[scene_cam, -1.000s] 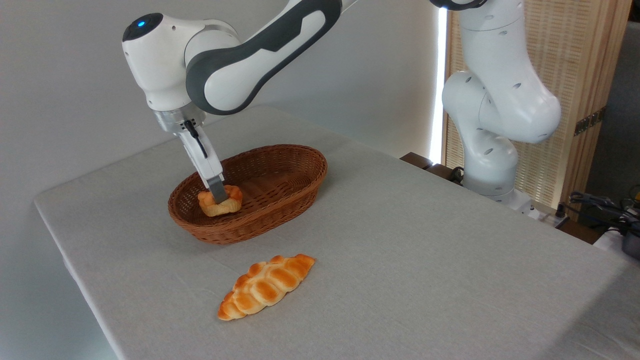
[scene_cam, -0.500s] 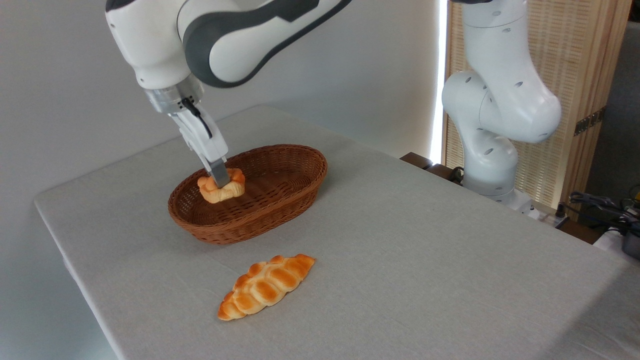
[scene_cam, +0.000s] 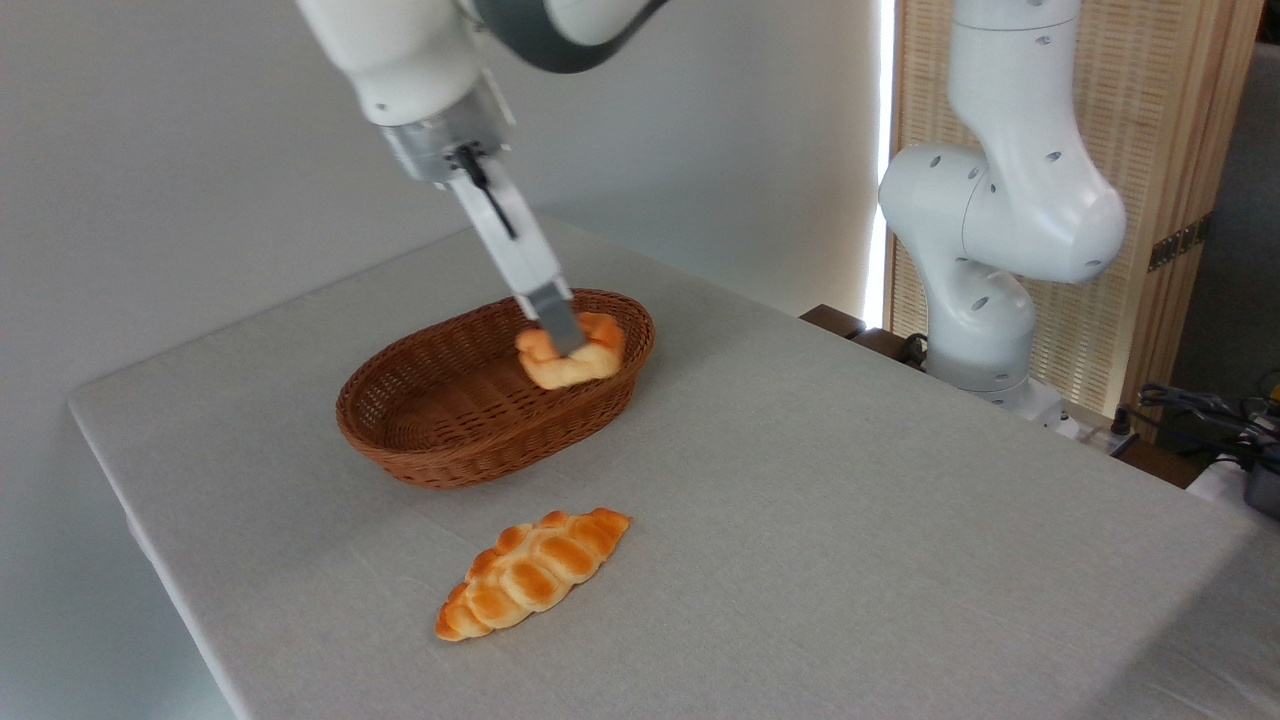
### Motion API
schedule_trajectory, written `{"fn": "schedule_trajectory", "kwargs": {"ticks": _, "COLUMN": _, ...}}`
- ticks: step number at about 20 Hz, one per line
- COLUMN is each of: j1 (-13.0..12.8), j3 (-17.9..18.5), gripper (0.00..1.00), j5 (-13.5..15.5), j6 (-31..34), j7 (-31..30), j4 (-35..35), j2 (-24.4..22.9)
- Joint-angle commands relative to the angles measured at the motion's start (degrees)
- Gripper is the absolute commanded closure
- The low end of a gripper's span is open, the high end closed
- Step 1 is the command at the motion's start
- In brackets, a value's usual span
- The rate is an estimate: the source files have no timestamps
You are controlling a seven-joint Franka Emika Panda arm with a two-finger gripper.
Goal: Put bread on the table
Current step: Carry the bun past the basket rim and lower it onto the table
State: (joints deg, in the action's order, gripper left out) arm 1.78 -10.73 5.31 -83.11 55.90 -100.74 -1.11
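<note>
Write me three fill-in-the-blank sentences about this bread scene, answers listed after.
1. The gripper is shut on the small round ____.
2. The bun hangs over the right end of the wicker ____.
3. The braided loaf lies on the ____, in front of the basket.

Missing words: bun; basket; table
</note>
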Motion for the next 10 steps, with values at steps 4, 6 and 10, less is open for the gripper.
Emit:
{"fn": "schedule_trajectory", "kwargs": {"ticks": 4, "j1": 0.42, "j3": 1.15, "gripper": 0.66, "j5": -6.97, "j6": -3.28, "j7": 12.64, "j4": -11.57, "j2": -3.02}}
{"fn": "schedule_trajectory", "kwargs": {"ticks": 6, "j1": 0.42, "j3": 1.59, "gripper": 0.62, "j5": -7.59, "j6": -5.12, "j7": 14.4, "j4": -14.39, "j2": -2.93}}
{"fn": "schedule_trajectory", "kwargs": {"ticks": 10, "j1": 0.51, "j3": 1.59, "gripper": 0.39, "j5": -7.77, "j6": -7.5, "j7": 14.59, "j4": -16.33, "j2": -2.49}}
